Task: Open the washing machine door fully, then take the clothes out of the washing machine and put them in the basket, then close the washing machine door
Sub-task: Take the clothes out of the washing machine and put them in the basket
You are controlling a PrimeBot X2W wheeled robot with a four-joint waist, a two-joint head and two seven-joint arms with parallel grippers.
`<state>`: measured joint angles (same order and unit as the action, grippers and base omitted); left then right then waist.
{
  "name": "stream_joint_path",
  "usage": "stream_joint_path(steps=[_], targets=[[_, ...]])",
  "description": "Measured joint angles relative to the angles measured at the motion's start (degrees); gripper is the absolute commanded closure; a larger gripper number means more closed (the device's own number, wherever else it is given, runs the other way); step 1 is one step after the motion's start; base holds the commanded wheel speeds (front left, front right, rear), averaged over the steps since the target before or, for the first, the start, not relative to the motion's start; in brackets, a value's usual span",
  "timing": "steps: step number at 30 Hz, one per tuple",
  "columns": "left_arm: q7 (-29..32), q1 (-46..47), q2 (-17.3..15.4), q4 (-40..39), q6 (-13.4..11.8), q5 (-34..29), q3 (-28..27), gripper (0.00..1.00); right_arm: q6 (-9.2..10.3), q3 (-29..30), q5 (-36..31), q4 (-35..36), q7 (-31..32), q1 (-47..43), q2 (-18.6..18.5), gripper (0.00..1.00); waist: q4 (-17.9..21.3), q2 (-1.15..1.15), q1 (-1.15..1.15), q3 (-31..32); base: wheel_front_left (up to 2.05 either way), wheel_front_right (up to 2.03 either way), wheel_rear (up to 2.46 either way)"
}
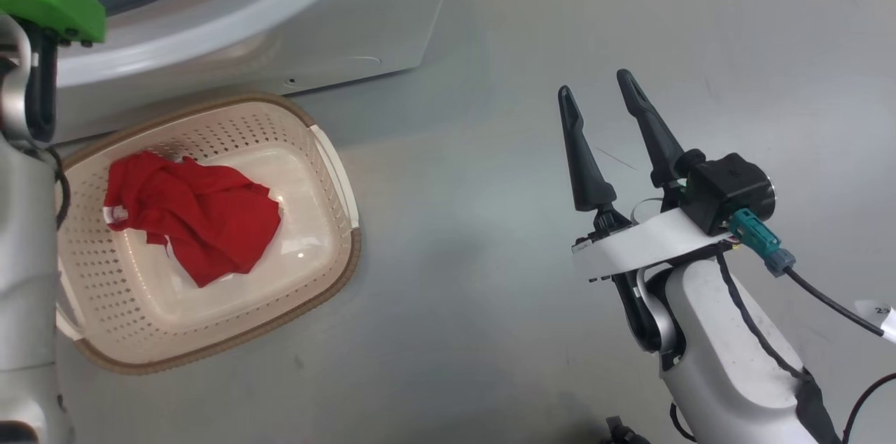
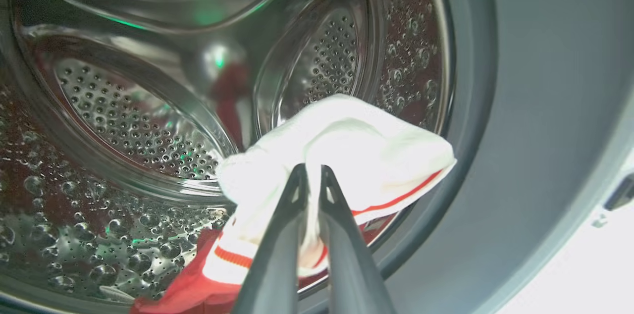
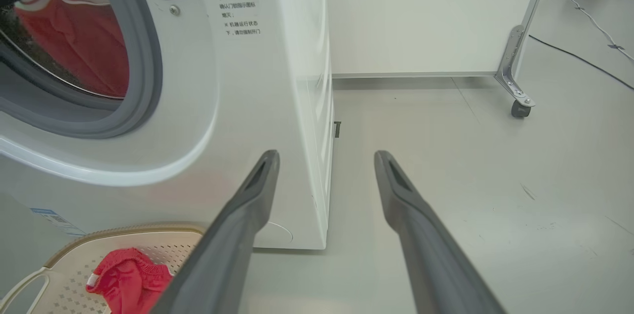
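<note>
White cloth (image 2: 356, 135) – pinched by left gripper (image 2: 312, 169).

This looks like a lab or test bay, not a home laundry room: the washing machine (image 3: 237, 106) stands free on a bare, scuffed grey floor (image 3: 495, 180), next to a plain white partition panel (image 3: 421, 12) on a metal leg with a castor (image 3: 519, 108) (a movable screen). A black cable (image 3: 579, 59) trails loose across the floor.

Basket (image 1: 231, 125) before washing machine (image 1: 336, 17), clothes (image 1: 203, 213) in both
</note>
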<state>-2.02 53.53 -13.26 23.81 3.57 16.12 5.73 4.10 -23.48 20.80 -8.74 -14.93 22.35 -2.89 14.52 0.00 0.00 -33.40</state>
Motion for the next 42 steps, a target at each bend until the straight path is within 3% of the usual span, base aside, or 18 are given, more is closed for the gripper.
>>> stream_joint_path(steps=[15, 42], targets=[[-9.7, -10.9, 4.0, -6.1, -2.5, 0.0, 0.2, 1.0, -1.05, 1.5, -1.2, -2.3, 0.0, -4.0, 0.0, 0.0, -3.7, 0.0, 0.0, 7.4, 0.0, 0.0, 0.0], [-12.2, -25.1, 6.8, -24.3, -4.9, -0.6, 2.0, 1.0, -2.53, 3.5, -1.9, -4.5, 0.0, -12.1, 0.0, 0.0, -7.6, 0.0, 0.0, 21.5, 0.0, 0.0, 0.0]])
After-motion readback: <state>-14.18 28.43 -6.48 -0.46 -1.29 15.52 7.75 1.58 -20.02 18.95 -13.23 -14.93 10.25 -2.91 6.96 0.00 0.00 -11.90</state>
